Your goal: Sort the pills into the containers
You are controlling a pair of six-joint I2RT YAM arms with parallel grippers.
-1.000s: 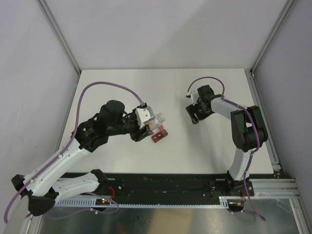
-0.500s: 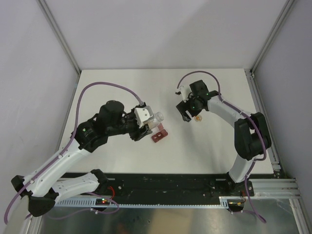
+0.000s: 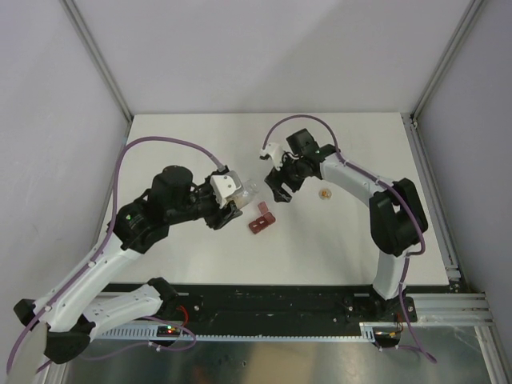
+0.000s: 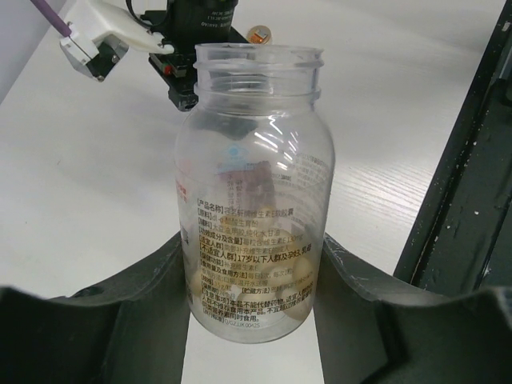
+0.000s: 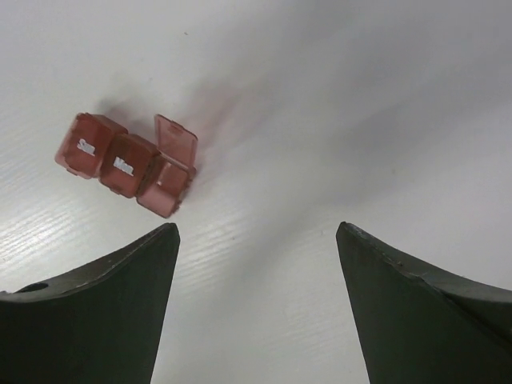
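**Risk:** the uncapped clear bottle is pinched between the fingers of the left gripper, with the pills pooled at its base. A hasty tip would likely scatter them across the table, missing the small red organiser strip.

**Right gripper****:** claw spread and empty, hovering near the strip.

**Containers:** two compartments are lidded. The end compartment is open, with no pills visible inside.
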